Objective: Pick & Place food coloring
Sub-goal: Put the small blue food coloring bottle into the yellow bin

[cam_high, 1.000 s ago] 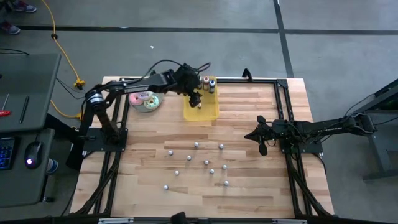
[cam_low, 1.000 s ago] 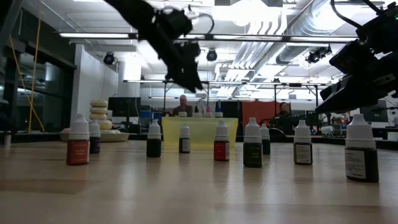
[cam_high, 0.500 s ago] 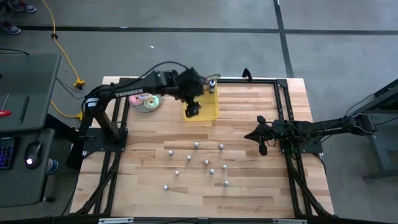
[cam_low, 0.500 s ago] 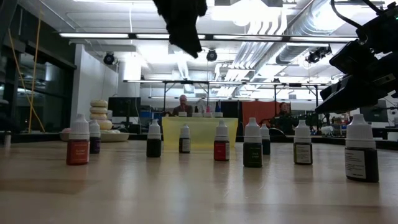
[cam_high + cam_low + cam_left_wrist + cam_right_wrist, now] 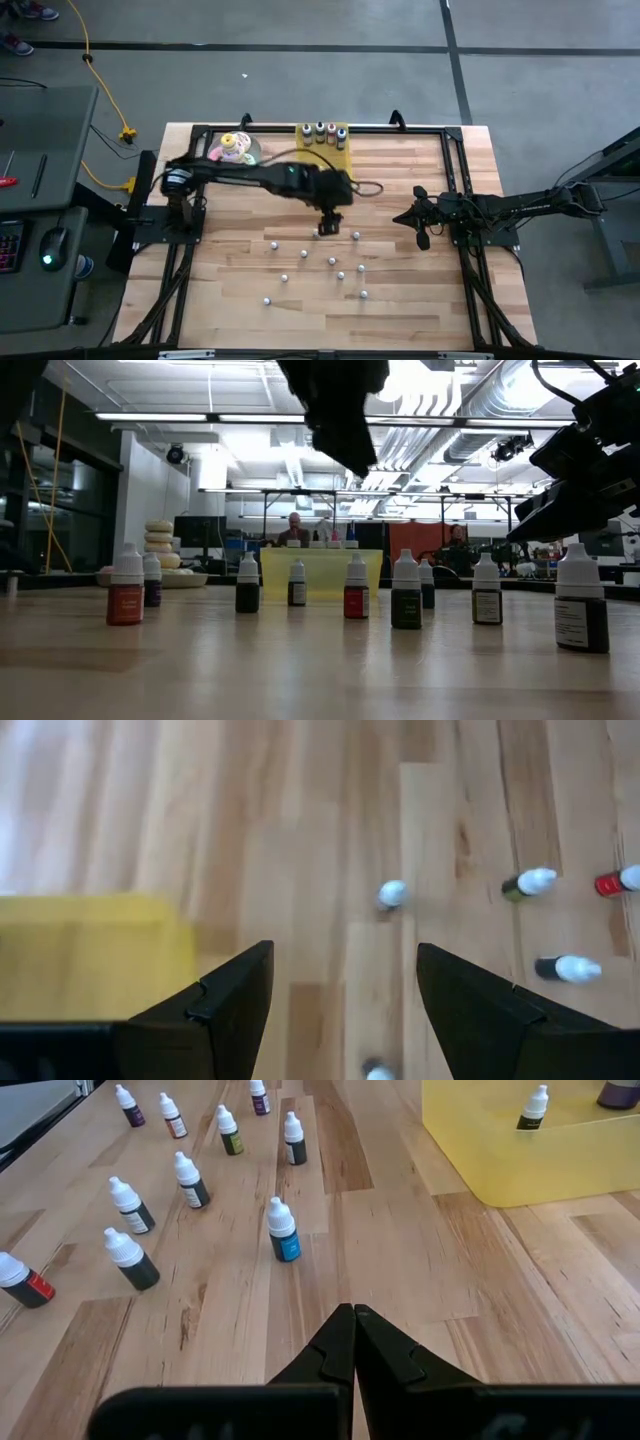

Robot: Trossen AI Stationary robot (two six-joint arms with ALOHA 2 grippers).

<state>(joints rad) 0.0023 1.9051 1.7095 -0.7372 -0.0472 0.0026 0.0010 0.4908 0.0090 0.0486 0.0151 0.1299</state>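
Several food coloring bottles [image 5: 332, 260] stand upright on their bases on the wooden table, scattered around its middle; the low view shows them as a row [image 5: 406, 592]. More bottles [image 5: 320, 130] stand in the yellow tray [image 5: 340, 160] at the far edge. My left gripper [image 5: 328, 226] hangs open and empty above the scattered bottles; in its wrist view [image 5: 345, 1010] one bottle [image 5: 392, 894] stands ahead of its fingers. My right gripper [image 5: 352, 1320] is shut and empty at the table's right side [image 5: 418, 218].
A plate of iced donuts [image 5: 233, 149] sits at the far left, beside the tray. A black frame [image 5: 455, 180] runs around the table. In the low view, people sit in the room behind the table [image 5: 294, 530].
My left gripper has swung from above the yellow tray toward the table's near edge and a little to the right. It now hangs over the scattered bottles. It has stayed open and empty. No bottle has moved.
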